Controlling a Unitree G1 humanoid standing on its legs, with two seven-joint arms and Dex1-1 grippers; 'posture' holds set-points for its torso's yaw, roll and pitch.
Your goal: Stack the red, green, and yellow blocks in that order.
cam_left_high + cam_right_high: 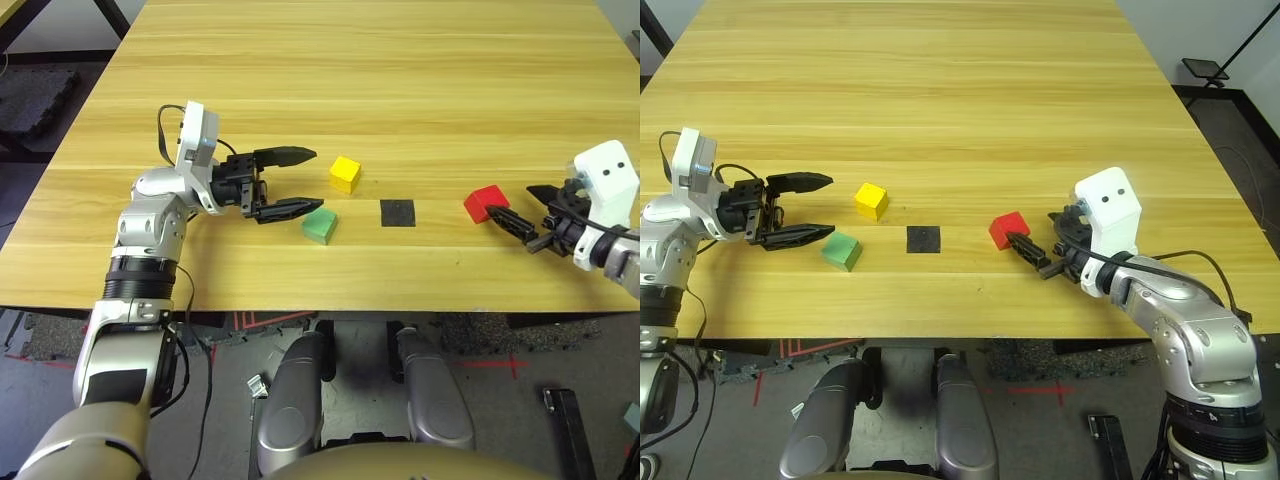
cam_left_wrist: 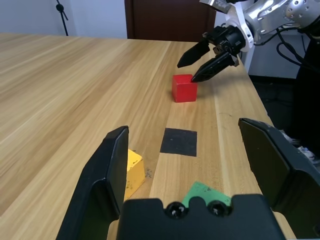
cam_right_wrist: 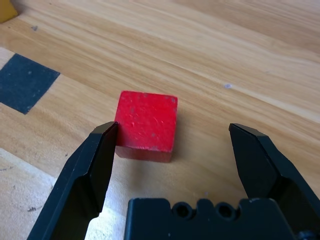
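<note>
Right gripper (image 3: 175,127) and left gripper (image 2: 184,125) spread apart, 3 unlabelled blocks, red (image 3: 146,125), green (image 1: 320,226), yellow (image 1: 345,174)

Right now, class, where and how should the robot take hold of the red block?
The red block is best gripped by two opposite upright sides, since it is a cube lying flat. The right gripper, open, should probably come from the robot's right, shifting first: one finger overlaps the block's edge while the other stands well clear.
</note>
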